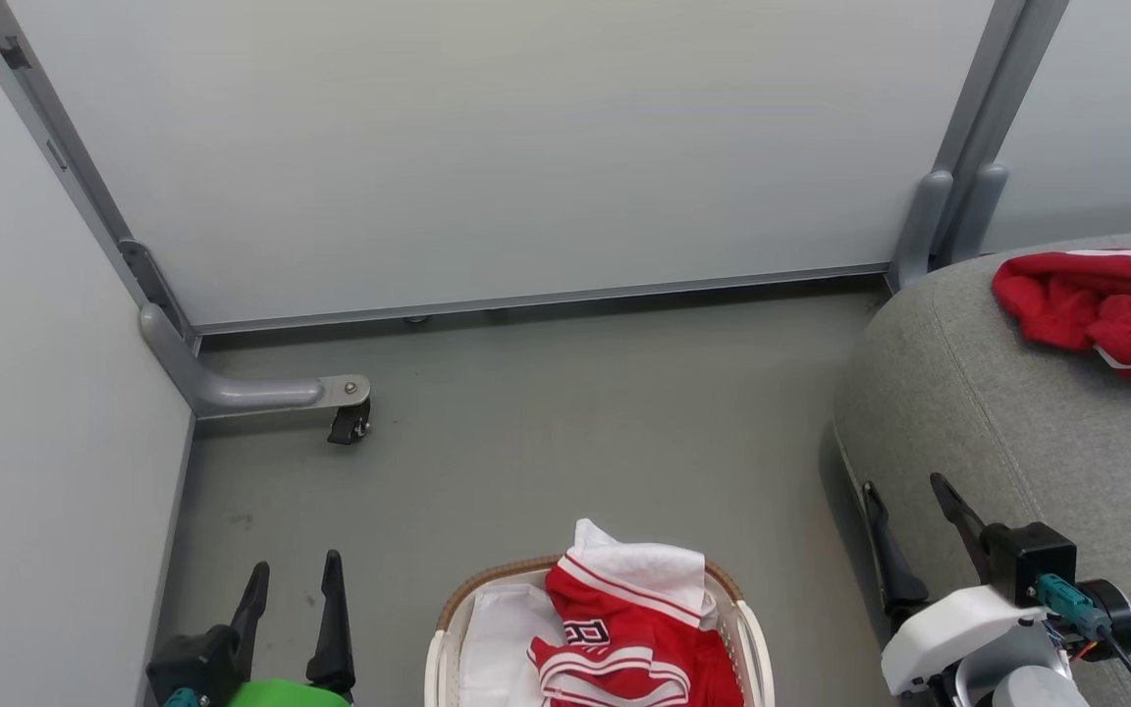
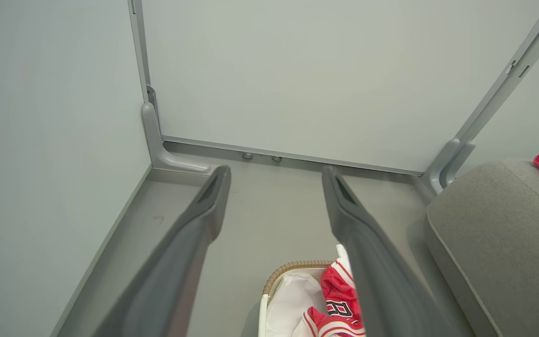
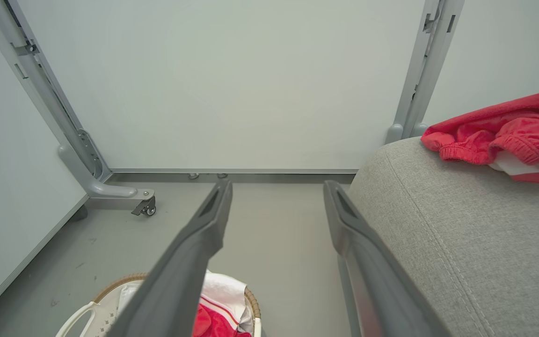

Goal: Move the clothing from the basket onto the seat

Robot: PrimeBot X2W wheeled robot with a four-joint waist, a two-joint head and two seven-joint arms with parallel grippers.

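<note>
A red garment with white trim and block lettering (image 1: 624, 628) lies bunched in the white basket with a brown woven rim (image 1: 448, 614) at the bottom centre of the head view, beside its white liner (image 1: 497, 638). Another red garment (image 1: 1105, 309) rests on the grey seat (image 1: 1007, 412) at right. My left gripper (image 1: 293, 574) stands open and empty to the left of the basket. My right gripper (image 1: 904, 491) hangs open and empty at the seat's front edge. The wrist views show the basket's garment (image 2: 337, 295) (image 3: 211, 318), the seat (image 2: 498, 234) (image 3: 461, 224) and both open grippers (image 2: 276, 175) (image 3: 276, 189).
Pale partition panels close off the back and left, joined by grey posts. A grey foot with a black caster (image 1: 350, 422) juts onto the floor at back left. Bare grey floor (image 1: 575, 432) lies between the basket and the back panel.
</note>
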